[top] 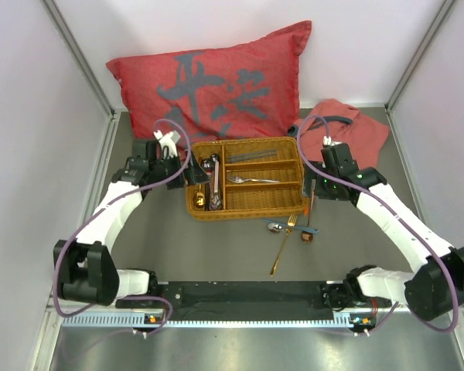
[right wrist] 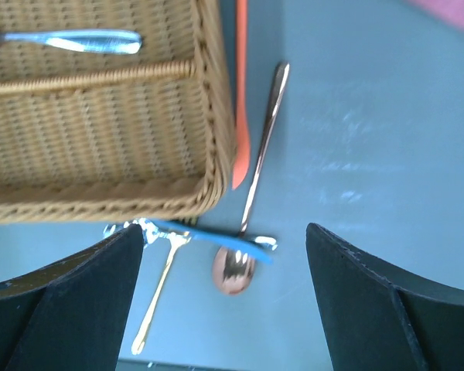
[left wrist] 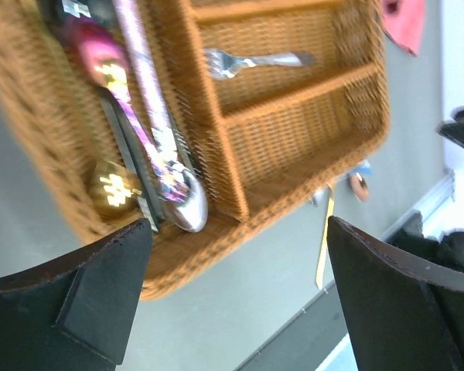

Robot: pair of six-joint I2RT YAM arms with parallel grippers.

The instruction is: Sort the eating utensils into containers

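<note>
Finding left jaws gaping wide, empty, above the wicker tray's (left wrist: 205,267) long compartment, its stacked utensils (left wrist: 151,131) blurring together, and right jaws likewise spread, gripping nothing, above copper spoon (right wrist: 233,270) and gold utensil (right wrist: 156,294) lying on the desk (right wrist: 356,154), blue utensil (right wrist: 216,241) crossing over and hiding their necks.

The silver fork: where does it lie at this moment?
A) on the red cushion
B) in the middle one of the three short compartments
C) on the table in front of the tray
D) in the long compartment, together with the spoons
B: the silver fork lies alone in the middle short compartment of the wicker tray, apart from the spoons in the long compartment.
</note>
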